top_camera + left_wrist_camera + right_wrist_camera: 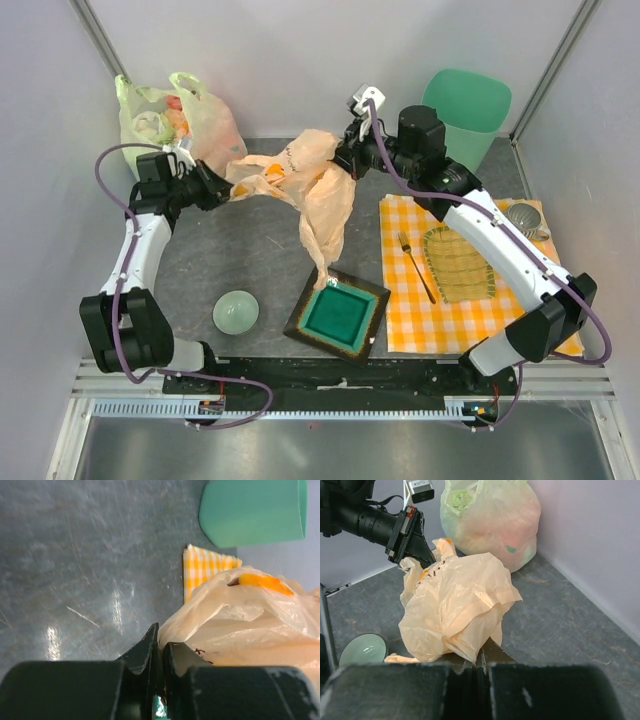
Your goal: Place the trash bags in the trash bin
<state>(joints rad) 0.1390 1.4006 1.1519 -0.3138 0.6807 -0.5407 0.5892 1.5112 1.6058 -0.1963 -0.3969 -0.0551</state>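
One thin translucent peach-cream plastic carrier bag (318,190) is seen at the upper middle of the top view, held up between two tools above the grey table (250,250). Its loose end hangs down toward one square teal dish (338,318). One mint-green tapered plastic bin (467,108) is placed at the upper right, apart from the bag. One stuffed yellow-green bag (165,115) is seen at the upper left and one pale green bowl (236,312) at the lower left. The left tool (224,192) is pressed together on the carrier bag's left edge. The right tool (347,160) is likewise pinched onto its right part.
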